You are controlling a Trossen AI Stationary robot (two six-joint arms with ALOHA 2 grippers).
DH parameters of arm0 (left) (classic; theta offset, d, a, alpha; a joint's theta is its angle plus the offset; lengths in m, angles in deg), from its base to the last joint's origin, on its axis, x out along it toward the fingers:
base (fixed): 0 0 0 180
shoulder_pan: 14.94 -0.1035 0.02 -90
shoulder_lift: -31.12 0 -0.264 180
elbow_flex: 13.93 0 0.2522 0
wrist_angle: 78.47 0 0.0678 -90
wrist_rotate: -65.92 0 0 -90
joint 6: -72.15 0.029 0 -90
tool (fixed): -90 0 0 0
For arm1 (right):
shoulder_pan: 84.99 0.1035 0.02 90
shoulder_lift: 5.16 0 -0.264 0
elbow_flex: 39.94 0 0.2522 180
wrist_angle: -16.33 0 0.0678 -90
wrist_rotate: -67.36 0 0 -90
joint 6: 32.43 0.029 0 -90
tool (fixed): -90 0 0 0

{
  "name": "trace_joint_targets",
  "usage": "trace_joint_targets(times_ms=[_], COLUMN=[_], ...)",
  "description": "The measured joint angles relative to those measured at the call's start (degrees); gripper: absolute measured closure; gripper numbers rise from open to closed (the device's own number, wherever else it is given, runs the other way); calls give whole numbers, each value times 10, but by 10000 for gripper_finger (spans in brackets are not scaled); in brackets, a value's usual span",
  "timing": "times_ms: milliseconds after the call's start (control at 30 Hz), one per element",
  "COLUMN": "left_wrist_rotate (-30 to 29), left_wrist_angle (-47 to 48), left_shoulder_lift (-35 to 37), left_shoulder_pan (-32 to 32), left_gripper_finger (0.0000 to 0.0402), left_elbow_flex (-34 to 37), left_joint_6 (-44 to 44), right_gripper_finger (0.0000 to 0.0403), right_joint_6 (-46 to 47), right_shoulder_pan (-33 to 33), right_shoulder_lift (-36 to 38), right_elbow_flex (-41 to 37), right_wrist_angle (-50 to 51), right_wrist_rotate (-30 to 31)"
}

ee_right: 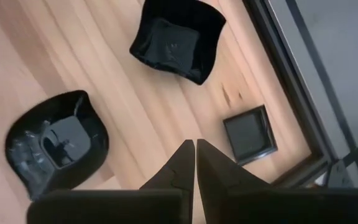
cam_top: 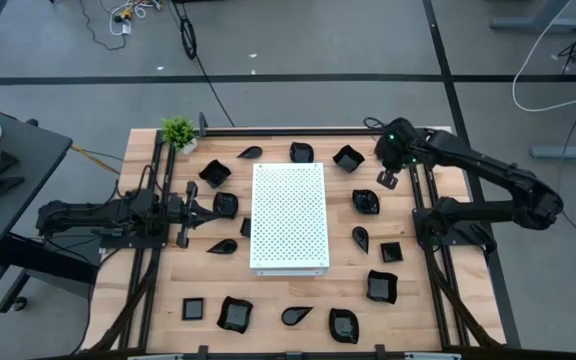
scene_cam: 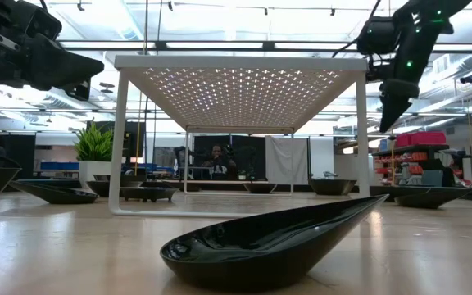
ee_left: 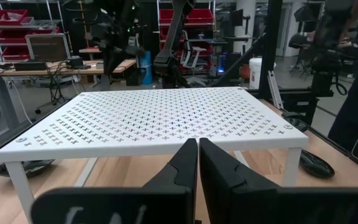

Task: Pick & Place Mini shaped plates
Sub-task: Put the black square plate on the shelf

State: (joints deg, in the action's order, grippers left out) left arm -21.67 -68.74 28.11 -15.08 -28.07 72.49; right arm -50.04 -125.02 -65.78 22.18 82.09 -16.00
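the wooden worktop (cam_top: 148, 300) fills the middle of the high view, with the white perforated board (cam_top: 288, 217) standing on legs at its centre. the mini shaped plates (cam_top: 235, 314) lie scattered all round the board: a row along the bottom of the frame, a column to the right of the board, three near the top edge, and a few to the left of it. a small green plant (cam_top: 178, 132) sits at the upper left corner of the worktop.

the left pincer (cam_top: 211, 208) is held raised at the left of the frame, pointing right toward the board, its fingers (ee_left: 182, 168) pressed together and holding nothing. the board's near edge stands just ahead of it in the left wrist view, a plate (ee_left: 308, 163) on the wood beside the board's leg.

the right pincer (cam_top: 387, 180) is at the upper right of the high view, raised above the worktop and pointing down, fingers (ee_right: 184, 163) narrowed to a slit and empty. below it in the right wrist view lie a wavy-edged plate (ee_right: 178, 38), a rounded one (ee_right: 57, 144) and a small square one (ee_right: 248, 134), none touched.

in the low view a leaf-shaped plate (scene_cam: 273, 242) sits close in the lower centre.
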Motion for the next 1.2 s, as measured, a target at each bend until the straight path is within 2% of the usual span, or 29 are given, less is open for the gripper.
trace_joint_targets(times_ms=[233, 500, 700, 933, 1200], left_wrist_rotate=[0, 0, 0, 0, 0], left_wrist_angle=[0, 0, 0, 0, 0], left_shoulder_lift=[0, 0, 0, 0, 0], left_shoulder_pan=[0, 0, 0, 0, 0], left_gripper_finger=[381, 381, 381, 381, 381], left_elbow_flex=[0, 0, 0, 0, 0], left_joint_6=[0, 0, 0, 0, 0], right_gripper_finger=[383, 377, 350, 304, 268], right_joint_6=[-96, -160, -195, -198, -198], right_shoulder_pan=[4, 21, 30, 30, 26], right_shoulder_lift=[0, 0, 0, -5, -68], right_elbow_flex=[-28, -64, -89, -99, -99], right_wrist_angle=[-15, -17, -40, -64, -101], right_wrist_rotate=[13, 103, 129, 130, 134])
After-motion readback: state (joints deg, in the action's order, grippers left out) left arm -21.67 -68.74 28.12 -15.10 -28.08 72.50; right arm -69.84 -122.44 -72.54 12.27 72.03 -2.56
